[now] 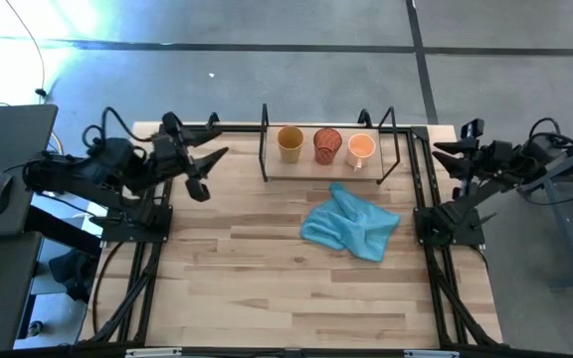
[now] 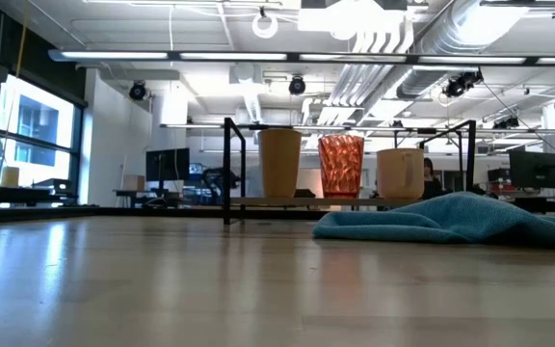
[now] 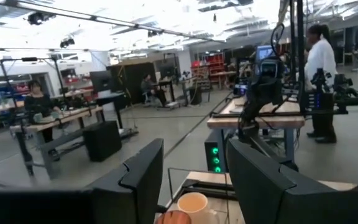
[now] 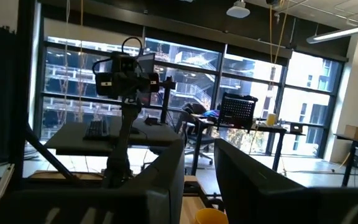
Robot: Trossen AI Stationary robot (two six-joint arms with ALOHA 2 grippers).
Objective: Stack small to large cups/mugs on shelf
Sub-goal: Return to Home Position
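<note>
Shelf [image 1: 266, 149] holds yellow cup [image 1: 289, 142], red cup [image 1: 327, 145] and orange mug [image 1: 361, 149] in a row. Left end effector [image 1: 213, 171], released, near its yellow-cup end; right end effector [image 1: 439, 155], released, beyond the mug end. My worry: a left swing clips the rods, toppling cups.

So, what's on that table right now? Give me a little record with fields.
shelf: far edge, three cups in a row
yellow cup: left end
red cup: middle
orange mug: right end
blue cloth: crumpled before shelf
left pincer: open, raised, left of shelf
right pincer: open, raised, right of shelf
</note>
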